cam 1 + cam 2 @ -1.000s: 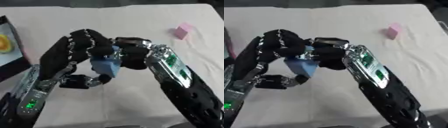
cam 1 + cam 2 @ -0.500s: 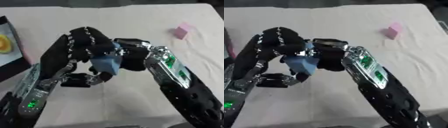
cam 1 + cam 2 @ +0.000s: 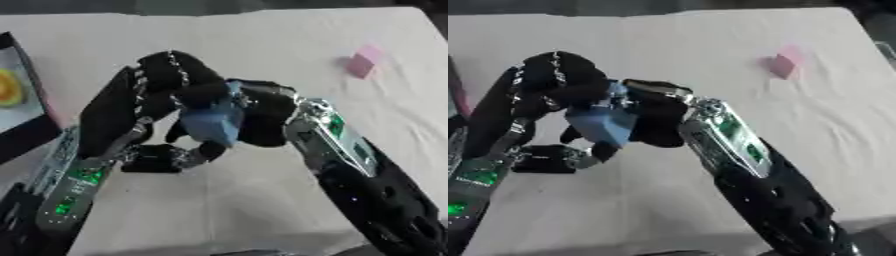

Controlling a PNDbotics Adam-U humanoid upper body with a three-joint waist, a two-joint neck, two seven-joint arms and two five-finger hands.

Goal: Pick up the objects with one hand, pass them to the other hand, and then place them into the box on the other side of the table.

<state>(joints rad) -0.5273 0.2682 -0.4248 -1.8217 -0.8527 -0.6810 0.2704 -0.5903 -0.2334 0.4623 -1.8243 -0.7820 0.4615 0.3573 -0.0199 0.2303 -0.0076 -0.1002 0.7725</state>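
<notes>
Left hand (image 3: 149,107) curls round the blue block (image 3: 213,125) while right hand opens mid-handover; the box (image 3: 19,107) waits at nine o'clock.

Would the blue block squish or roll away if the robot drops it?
Probably neither. The blue block shows flat faces and straight edges between the left hand and right hand, so it looks stiff and should not roll. Fingers alone hold it up, so it seems light. Its faces look smooth, so it might slip.
</notes>
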